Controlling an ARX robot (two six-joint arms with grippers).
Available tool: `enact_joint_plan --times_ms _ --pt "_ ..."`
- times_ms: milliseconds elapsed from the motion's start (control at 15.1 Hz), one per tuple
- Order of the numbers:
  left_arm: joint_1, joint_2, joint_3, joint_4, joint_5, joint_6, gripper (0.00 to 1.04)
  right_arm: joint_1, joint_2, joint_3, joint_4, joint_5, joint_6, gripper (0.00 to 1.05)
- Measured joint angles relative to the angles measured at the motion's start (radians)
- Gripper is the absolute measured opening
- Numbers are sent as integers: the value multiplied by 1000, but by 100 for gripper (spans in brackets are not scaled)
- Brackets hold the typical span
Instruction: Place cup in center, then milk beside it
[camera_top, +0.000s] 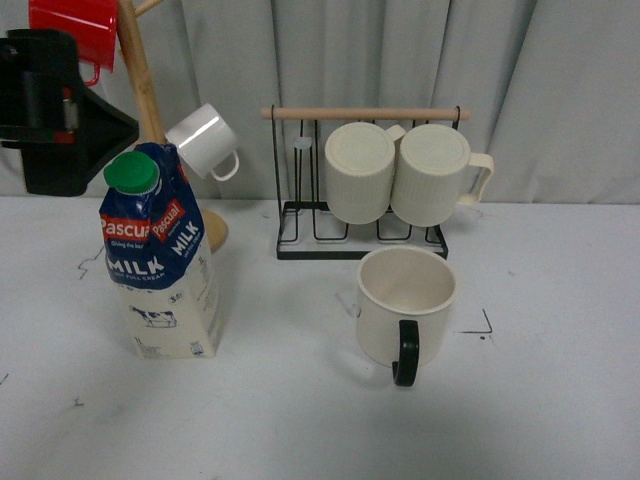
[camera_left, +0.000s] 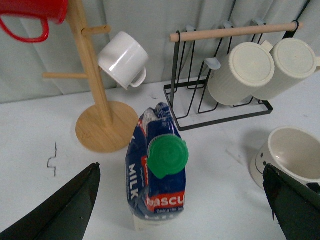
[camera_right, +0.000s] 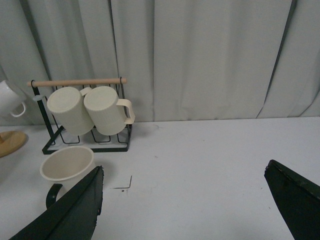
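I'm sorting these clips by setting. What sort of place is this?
Likely a staged lab tabletop, not a kitchen: a plain white table backed by a grey curtain, with a wooden mug tree and wire mug rack set out.

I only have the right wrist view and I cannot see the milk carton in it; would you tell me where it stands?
Observer: The milk stands upright on the table, left of the cup and apart from it.
Operator: Thank you. Is the left end effector gripping it?
Observer: No. The left end effector is open, its fingers wide just short of the milk, touching nothing.
Operator: Is anything else near it?
Observer: A wooden mug tree stands behind it, with a red mug at its top.
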Motion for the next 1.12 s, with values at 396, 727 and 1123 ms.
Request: enact_joint_plan --times_ms 396,727,1123 --pt "11 207 143 -3 -80 96 98 0 0 0 0 0 0 98" --pt "-10 320 204 -12 -90 78 98 0 0 0 0 0 0 98" --pt "-31 448 241 -27 -158 79 72 0 0 0 0 0 0 98"
